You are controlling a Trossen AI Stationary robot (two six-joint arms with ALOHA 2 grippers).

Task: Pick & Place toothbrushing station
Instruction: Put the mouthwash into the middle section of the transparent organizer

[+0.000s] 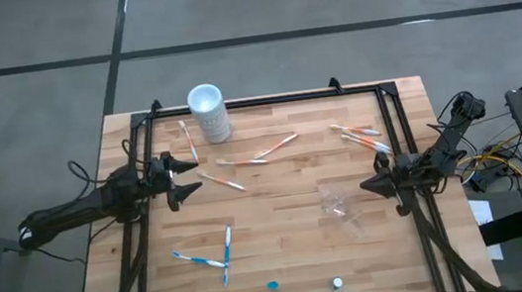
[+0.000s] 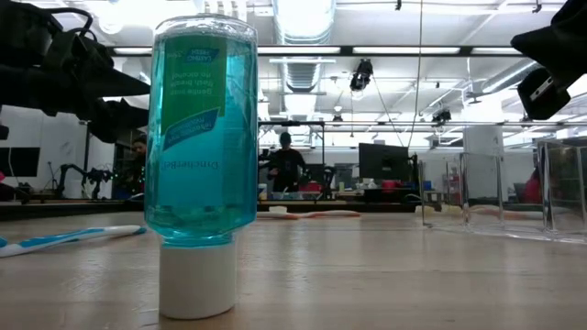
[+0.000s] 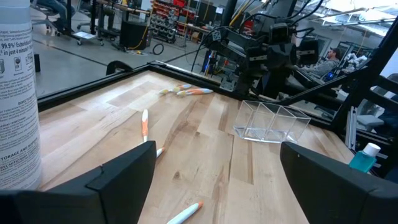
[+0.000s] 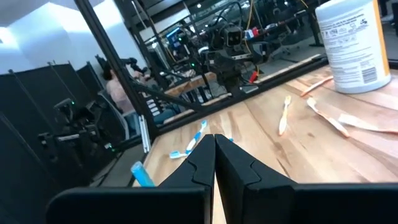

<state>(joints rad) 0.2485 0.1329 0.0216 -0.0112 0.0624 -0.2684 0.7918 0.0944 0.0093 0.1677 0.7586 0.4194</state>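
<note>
Left gripper (image 1: 177, 179) gaping, right gripper (image 1: 370, 186) clenched empty; that clear box (image 1: 340, 203), barely visible, probably gets knocked over.

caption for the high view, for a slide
Orange-and-white toothbrushes and blue-and-white toothbrushes scattered on wooden table; open left gripper, shut right gripper.

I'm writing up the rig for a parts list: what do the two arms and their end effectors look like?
Both arms are dark, near-black jointed links. The left end effector has two pointed fingers; up close its fingers are broad matte-black plates. The right end effector is all black, and yellow and other cables bundle behind its base.
</note>
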